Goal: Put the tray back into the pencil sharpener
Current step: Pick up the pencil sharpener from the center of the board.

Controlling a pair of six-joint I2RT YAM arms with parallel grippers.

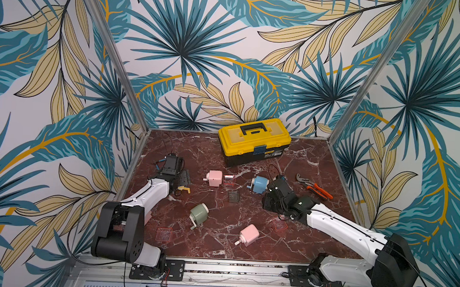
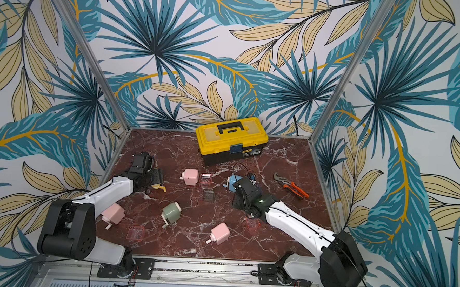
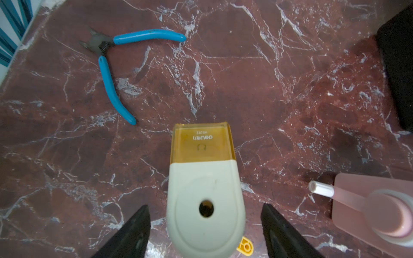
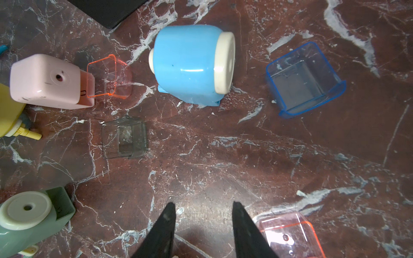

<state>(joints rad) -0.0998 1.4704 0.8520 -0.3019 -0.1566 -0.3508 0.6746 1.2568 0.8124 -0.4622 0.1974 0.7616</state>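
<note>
Left gripper [image 3: 204, 205] straddled the cream sharpener [image 3: 201, 178], jaws wide.
Its amber tray [image 3: 202, 143] sat home; right gripper [image 4: 202, 202] gaped empty; blue tray [image 4: 305, 81] and grey tray [image 4: 124, 138] lay loose on the desk [image 4: 223, 156].

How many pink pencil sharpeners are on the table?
3 pink sharpeners: one mid-table, a red tray at its opening; one near the front; one beside the left arm. More could hide behind the arms.
</note>
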